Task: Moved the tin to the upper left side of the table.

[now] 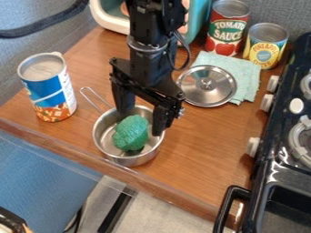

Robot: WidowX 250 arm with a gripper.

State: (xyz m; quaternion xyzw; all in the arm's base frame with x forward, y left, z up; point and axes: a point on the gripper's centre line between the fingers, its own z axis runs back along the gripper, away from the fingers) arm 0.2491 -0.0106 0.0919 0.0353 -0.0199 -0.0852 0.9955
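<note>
In the camera view, the wooden bench [200, 175] is presenting its front edge nearest, and a black stove [279, 173] is running along its right side. Just behind that edge, a metal saucepan [129, 159] is sitting upright and is holding a green, bumpy, rounded piece [130, 133]; its wire handle [95, 99] is pointing to the far left. Over the saucepan, the end effector [141, 123] is hanging downward, its two fingers standing apart with the green piece showing between and below them; whether they are touching the saucepan is impossible to tell.

To the left of the saucepan, apart from it, the tin [48, 93] is standing on the bench's left side, its flat end facing up and its long axis running vertically. It is showing a grey metal top and a blue label with white bands and an orange-red food picture low down.

Farther back, a round metal lid [195, 93] is lying knob up, partly on a pale teal cloth [248, 82]. Behind it, a red tomato can [227, 28] and a yellow pineapple can [266, 46] are standing upright. A teal-and-white box [108, 14] is standing at the far side.
</note>
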